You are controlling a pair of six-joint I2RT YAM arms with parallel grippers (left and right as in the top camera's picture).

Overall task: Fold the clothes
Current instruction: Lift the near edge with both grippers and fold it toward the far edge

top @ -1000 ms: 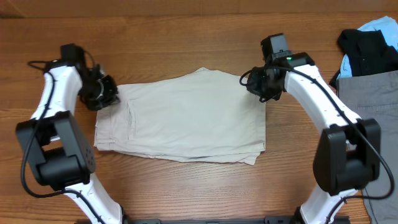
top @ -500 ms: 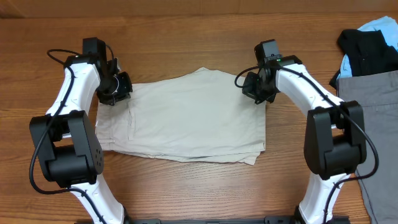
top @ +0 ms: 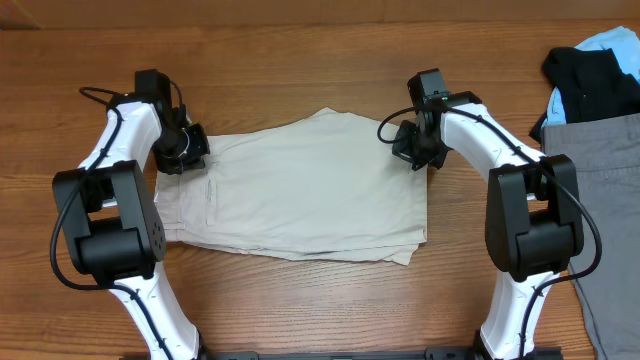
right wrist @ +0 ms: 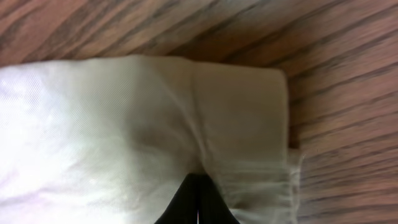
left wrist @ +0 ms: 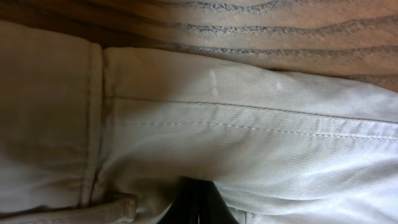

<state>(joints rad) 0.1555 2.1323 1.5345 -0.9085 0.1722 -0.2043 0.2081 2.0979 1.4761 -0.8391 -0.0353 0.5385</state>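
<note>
The left hand [top: 182,150] sits toward the far left part of the desk [top: 300,60], down on the far left corner of the pale beige trousers [top: 300,190]. In the left wrist view its dark fingertips [left wrist: 198,200] are drawn together with the cloth puckered around them, clamped on the trousers just inside the stitched waistband [left wrist: 249,106], with bare wood showing past the fabric's edge. The trousers lie folded flat in the middle of the desk as a wide, roughly rectangular stack. The waistband end is at the left and the slit back pocket [top: 210,195] is just nearside of the left hand. Several layered edges show along the near right corner of the stack. The right hand [top: 418,148] is on the far right corner of the trousers, about level with the left hand, so the garment spans the space between the two. In the right wrist view its fingertips [right wrist: 198,200] meet in a narrow point, pinched on the fabric close to the hem [right wrist: 273,124], whose frayed edge lies against the wood. Well apart from the trousers, at the right edge of the desk, lies a grey garment [top: 600,180], with a black garment [top: 590,80] and a pale blue garment [top: 612,42] heaped toward the far right corner.
</note>
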